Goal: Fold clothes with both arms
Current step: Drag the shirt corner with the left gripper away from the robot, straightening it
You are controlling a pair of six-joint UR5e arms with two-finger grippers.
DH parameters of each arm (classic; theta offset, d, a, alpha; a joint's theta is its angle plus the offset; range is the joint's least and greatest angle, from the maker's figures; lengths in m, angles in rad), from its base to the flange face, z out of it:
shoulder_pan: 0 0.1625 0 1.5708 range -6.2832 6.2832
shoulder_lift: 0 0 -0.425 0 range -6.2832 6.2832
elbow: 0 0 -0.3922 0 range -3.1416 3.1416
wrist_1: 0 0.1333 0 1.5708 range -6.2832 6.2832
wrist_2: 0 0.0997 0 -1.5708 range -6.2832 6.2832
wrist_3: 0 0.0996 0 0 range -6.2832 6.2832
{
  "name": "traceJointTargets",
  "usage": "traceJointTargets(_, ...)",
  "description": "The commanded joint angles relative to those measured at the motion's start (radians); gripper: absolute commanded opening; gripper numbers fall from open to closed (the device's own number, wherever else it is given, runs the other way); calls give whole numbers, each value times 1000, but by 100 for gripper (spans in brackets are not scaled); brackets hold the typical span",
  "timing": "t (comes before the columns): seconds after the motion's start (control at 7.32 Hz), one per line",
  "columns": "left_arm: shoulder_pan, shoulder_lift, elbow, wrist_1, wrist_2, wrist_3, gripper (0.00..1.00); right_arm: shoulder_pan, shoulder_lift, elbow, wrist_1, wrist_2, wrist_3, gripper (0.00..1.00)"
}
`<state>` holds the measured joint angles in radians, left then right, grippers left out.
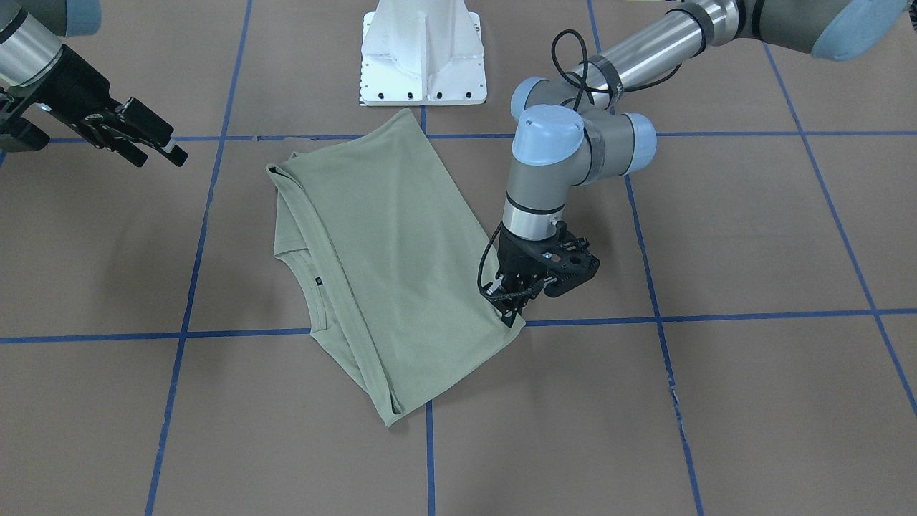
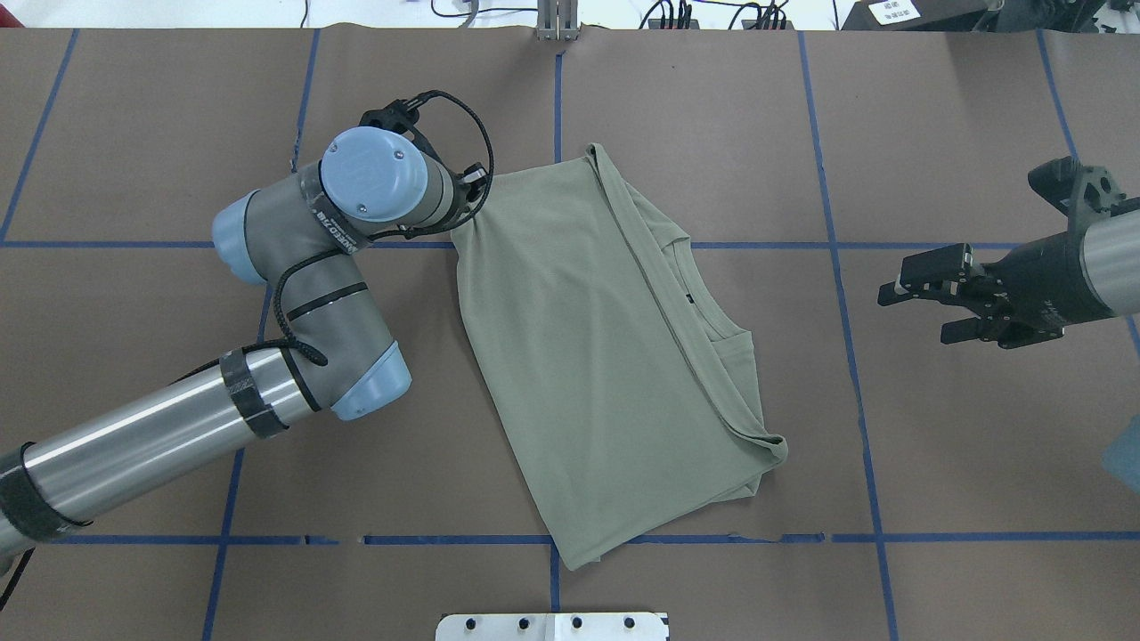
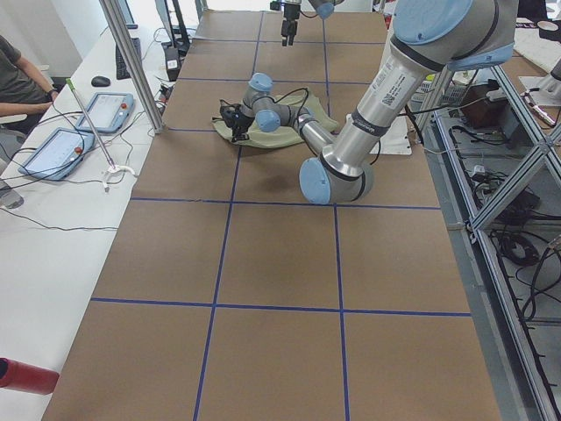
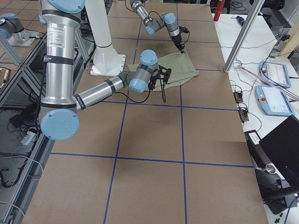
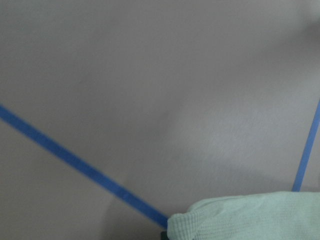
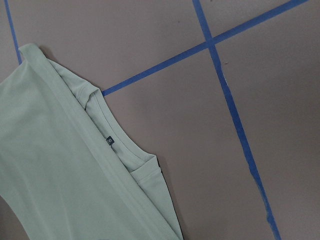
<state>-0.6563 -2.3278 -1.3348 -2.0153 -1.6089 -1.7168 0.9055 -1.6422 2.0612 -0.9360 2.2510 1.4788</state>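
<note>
Pinching green shirt [image 1: 387,244] by its L corner away from white pedestal [image 1: 423,57] w/ left gripper [image 1: 510,312], jaws clenched on cloth. Shirt folded flat on table [image 1: 716,229] just in front of pedestal. Holding right gripper [image 1: 159,152] released, empty, well off to pedestal's R.

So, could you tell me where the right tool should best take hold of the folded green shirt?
Probably the far corner of the shirt on the right tool's side, approached from the robot's right. It ends the short edge whose other corner the left tool sits on, and the folded layers lie stacked there.
</note>
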Motion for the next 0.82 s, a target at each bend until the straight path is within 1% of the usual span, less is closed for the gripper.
traceJointTargets(0.0, -38, -118, 220, -156, 96, 69, 0, 1, 10, -21, -1, -16, 0, 100)
traceJointTargets(0.14, -57, -163, 303, -237, 101, 85, 0, 1, 30, -35, -1, -17, 0, 100)
traceJointTargets(0.27, -68, -195, 362, -299, 124, 117, 0, 1, 39, -41, -1, -18, 0, 100)
traceJointTargets(0.41, -68, -227, 438, -356, 171, 128, 0, 1, 41, -42, -1, -18, 0, 100)
traceJointTargets(0.55, -68, -249, 477, -368, 184, 131, 21, 1, 47, -43, -1, -18, 0, 100)
traceJointTargets(0.68, -68, -249, 483, -382, 187, 201, 99, 1, 47, -43, -1, -18, 0, 100)
